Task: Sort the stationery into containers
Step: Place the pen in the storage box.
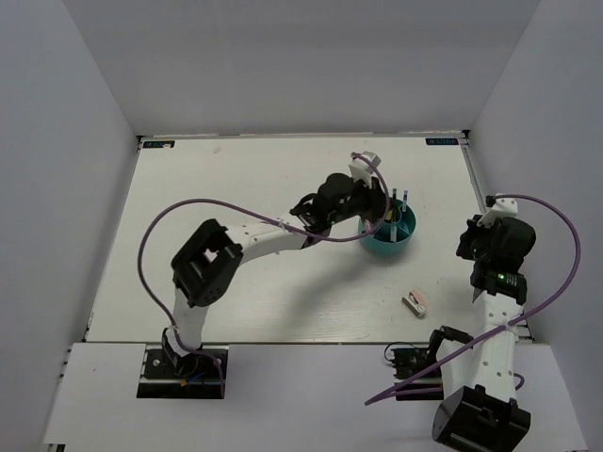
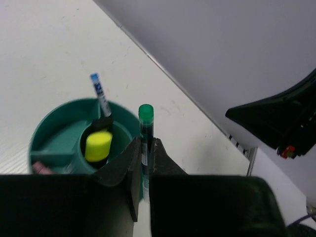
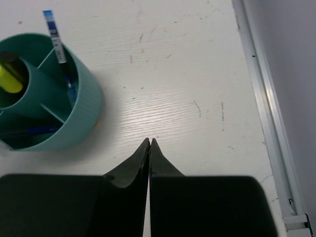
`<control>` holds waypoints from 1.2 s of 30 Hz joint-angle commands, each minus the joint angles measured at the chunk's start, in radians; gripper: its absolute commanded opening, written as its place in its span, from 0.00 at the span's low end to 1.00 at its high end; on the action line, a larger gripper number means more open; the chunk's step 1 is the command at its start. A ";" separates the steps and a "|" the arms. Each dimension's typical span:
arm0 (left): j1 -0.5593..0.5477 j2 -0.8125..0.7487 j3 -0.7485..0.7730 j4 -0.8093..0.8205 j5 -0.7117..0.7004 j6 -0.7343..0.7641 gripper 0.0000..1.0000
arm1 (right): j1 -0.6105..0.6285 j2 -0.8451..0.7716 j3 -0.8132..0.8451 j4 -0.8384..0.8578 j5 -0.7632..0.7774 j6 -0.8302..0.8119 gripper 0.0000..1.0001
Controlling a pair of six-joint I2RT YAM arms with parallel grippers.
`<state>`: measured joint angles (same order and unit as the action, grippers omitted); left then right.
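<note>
Left gripper [image 2: 146, 149] is clenched on the black-green highlighter [image 2: 145, 121]. It's held upright, green cap up, at the organiser's [image 2: 49, 129] right rim, lower centre of the left wrist view. Its lower end is hidden by the fingers, so I can't tell if it's inside a compartment.

The black-yellow highlighter [image 2: 98, 146] stands in the centre tube. The blue pen [image 2: 101, 95] leans in the far compartment, top above the rim. A pink item [image 2: 42, 169] sits in the lower-left compartment, mostly cut off.

Right gripper [image 3: 149, 143] is clamped shut on nothing, over bare table at bottom centre of its view, with the organiser at upper left.

In the top view the organiser is right of centre. The pink-white block [image 1: 415, 302] lies on the table below it, apart.
</note>
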<state>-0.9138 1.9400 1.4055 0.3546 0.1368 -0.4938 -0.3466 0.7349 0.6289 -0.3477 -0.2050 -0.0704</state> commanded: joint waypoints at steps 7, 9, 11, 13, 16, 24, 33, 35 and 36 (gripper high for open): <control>-0.023 0.165 0.292 0.179 0.015 -0.097 0.00 | -0.038 0.014 -0.024 0.093 0.059 0.046 0.00; -0.025 0.181 0.317 0.172 0.007 -0.085 0.00 | -0.048 0.014 -0.029 0.095 0.052 0.047 0.00; -0.028 0.200 0.340 0.135 0.000 -0.045 0.00 | -0.055 0.021 -0.028 0.096 0.046 0.046 0.00; -0.030 0.215 0.384 0.080 -0.011 -0.002 0.00 | -0.061 0.023 -0.029 0.093 0.038 0.050 0.00; -0.031 0.246 0.424 0.028 -0.017 0.038 0.00 | -0.068 0.029 -0.029 0.092 0.036 0.053 0.00; -0.039 0.304 0.461 -0.042 -0.031 0.086 0.00 | -0.091 0.029 -0.029 0.090 0.021 0.061 0.00; -0.036 0.323 0.466 -0.092 -0.048 0.132 0.00 | -0.121 0.031 -0.029 0.088 -0.002 0.063 0.00; -0.037 0.326 0.467 -0.103 -0.057 0.136 0.00 | -0.130 0.029 -0.029 0.090 -0.008 0.064 0.00; -0.036 0.330 0.464 -0.106 -0.060 0.142 0.00 | -0.135 0.031 -0.029 0.088 -0.011 0.064 0.00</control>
<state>-0.9451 2.2856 1.8435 0.2806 0.0948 -0.3882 -0.4675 0.7658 0.6037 -0.2947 -0.1944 -0.0177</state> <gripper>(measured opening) 0.186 0.001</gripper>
